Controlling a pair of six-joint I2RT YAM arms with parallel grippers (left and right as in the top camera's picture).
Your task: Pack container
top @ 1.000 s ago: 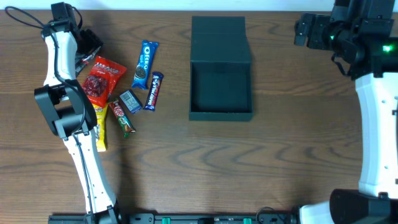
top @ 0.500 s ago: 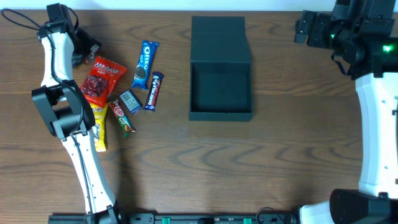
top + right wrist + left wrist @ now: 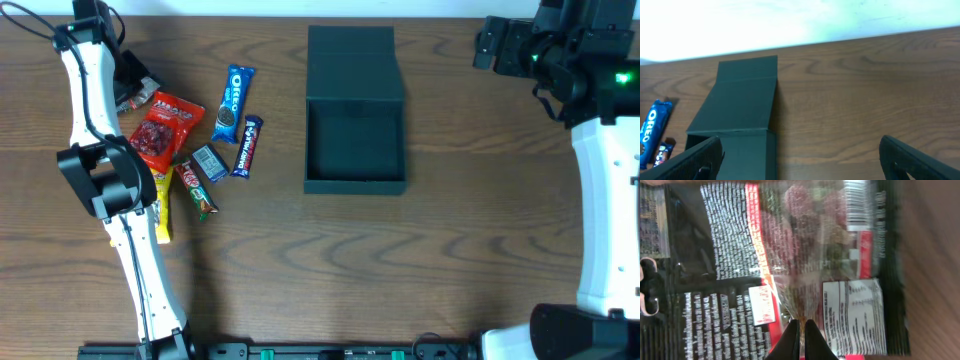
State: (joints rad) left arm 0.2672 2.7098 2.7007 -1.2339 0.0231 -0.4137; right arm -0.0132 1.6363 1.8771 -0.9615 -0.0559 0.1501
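A brown wooden table [image 3: 450,250] is seen. At far left, a dark snack packet [image 3: 805,255] is pinched by the closed left gripper [image 3: 801,322]. At the centre, toward the far edge, the container [image 3: 355,184] is placed, lid open. At far right, the right gripper [image 3: 800,145] is spread wide.

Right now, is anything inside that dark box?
Nothing shows: from overhead the container has a bare floor, its lid flap laid open. The snack packets lie outside it. Its dark, shadowed corners are hard to read.
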